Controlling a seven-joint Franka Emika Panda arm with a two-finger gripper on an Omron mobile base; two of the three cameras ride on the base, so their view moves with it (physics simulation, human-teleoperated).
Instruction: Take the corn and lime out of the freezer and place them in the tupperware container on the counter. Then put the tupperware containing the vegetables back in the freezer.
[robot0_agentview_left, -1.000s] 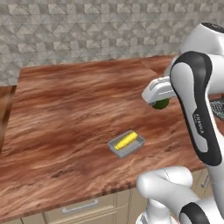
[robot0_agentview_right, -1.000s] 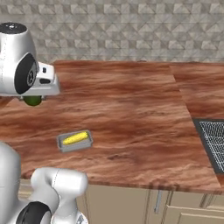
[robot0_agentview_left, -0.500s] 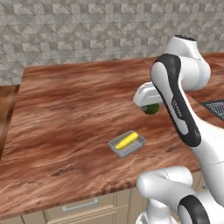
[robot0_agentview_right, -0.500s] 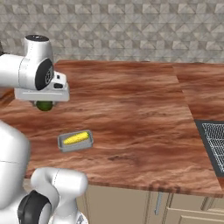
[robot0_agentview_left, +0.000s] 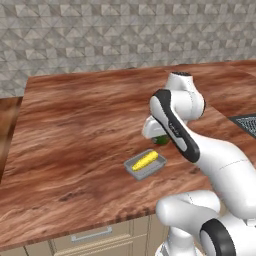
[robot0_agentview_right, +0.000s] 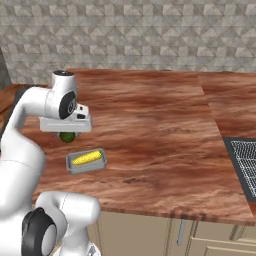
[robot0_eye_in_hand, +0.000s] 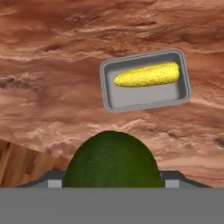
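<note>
The counter (robot0_agentview_left: 75, 130) is a broad reddish-brown wood-grain top running back to a grey patterned tile wall (robot0_agentview_right: 130, 35), with beige drawers (robot0_agentview_left: 90, 235) below its front edge. A dark wire rack (robot0_agentview_right: 245, 165) sits at the counter's far right. The white arm (robot0_agentview_left: 200, 150) bends over the worktop and its gripper (robot0_agentview_right: 67, 134) hangs well above the surface, beside the tupperware container (robot0_agentview_right: 86, 167). The container, a shallow grey tray, rests flat on the counter near the front edge. The corn (robot0_eye_in_hand: 146, 74) lies lengthwise inside it, along one wall. The lime (robot0_eye_in_hand: 111, 162) is clamped between the fingers, which are spread fairly wide around it, held off the counter and outside the tray.
</note>
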